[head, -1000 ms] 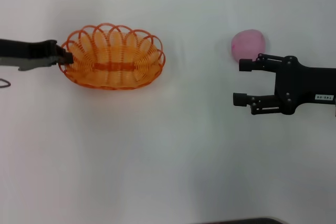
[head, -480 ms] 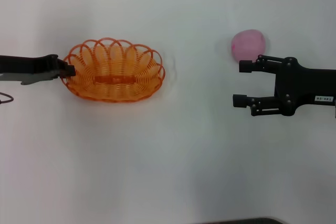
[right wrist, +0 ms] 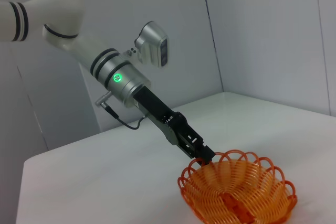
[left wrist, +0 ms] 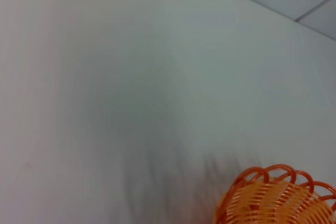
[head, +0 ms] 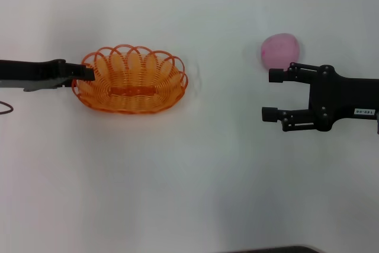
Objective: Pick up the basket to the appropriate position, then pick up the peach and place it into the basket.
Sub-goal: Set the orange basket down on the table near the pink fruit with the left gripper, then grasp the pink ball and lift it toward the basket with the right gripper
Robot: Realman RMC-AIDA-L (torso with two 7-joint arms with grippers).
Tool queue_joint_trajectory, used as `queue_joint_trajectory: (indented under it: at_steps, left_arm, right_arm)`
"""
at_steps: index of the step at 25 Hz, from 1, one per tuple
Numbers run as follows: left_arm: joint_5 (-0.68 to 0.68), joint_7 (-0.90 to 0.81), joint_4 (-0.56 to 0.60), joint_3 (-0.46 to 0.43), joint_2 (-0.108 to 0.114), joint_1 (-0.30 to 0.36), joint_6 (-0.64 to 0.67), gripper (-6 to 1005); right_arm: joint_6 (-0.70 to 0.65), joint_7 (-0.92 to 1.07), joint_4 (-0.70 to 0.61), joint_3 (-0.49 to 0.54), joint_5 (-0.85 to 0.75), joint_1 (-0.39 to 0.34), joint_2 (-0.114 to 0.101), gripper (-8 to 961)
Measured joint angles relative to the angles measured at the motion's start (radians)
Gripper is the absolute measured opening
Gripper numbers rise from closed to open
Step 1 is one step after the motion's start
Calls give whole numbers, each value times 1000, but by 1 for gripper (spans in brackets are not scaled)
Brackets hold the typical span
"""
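Observation:
The orange openwork basket sits left of centre on the white table. My left gripper reaches in from the left and is opening, letting go of the basket's left rim. The right wrist view shows the same release, with the left gripper letting go of the far rim of the basket. Part of the basket's rim shows in the left wrist view. The pale-pink peach lies at the far right. My right gripper is open and empty, just in front of the peach and apart from it.
The white table stretches bare between the basket and the peach and toward me. A dark edge shows at the front. A cable loop lies at the far left.
The basket has shifted slightly to the right with my left gripper and now looks flatter and lower than a second ago. The right arm and the peach have not moved.

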Motion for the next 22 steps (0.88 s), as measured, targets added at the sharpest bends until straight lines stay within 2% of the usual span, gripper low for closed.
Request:
queue_joint_trajectory:
  at_steps: [6,12,18,22]
  left_arm:
    - [-1,0,3,-2,2,-2,0,568]
    - [5,-5,5,-2,8,-3,-14,799]
    - [-34,71,69,-22,12,25,-41,806]
    - [-198,257,108,-106,9,73,-8,808]
  right_arm:
    - [0,0,1,0,0,1,0,906]
    - [0,0,1,0,0,0,0,906]
    - [0,5,1,0,0,1,-2,906]
    - [-1,7,1,0,0,1,-2,906]
